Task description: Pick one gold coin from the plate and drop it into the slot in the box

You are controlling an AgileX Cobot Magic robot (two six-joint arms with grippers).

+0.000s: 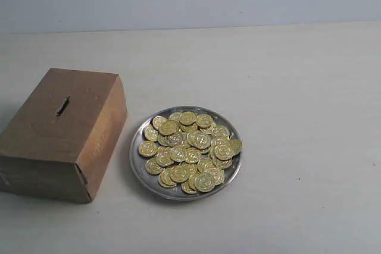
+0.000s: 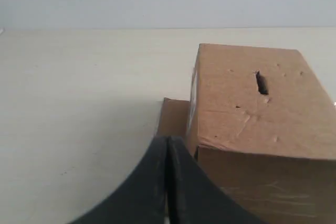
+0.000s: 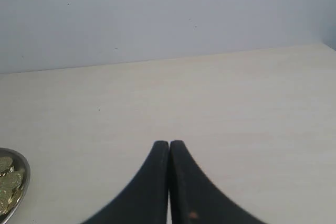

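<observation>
The coins lie heaped on the plate, lower centre of the exterior frame. The box sits just left of it, slot on its top face, both on the counter. My left hand and right hand are pressed closed, holding nothing.

Coin-heaped silver plate, beside slotted brown box

Light: bright, soft, even; slightly washed out.
Shadows: faint, on tabletop beside box and plate.
Glare: mild sheen on coins.
Focus: left end effector and right end effector blurred close-up; exterior view slightly soft.
</observation>
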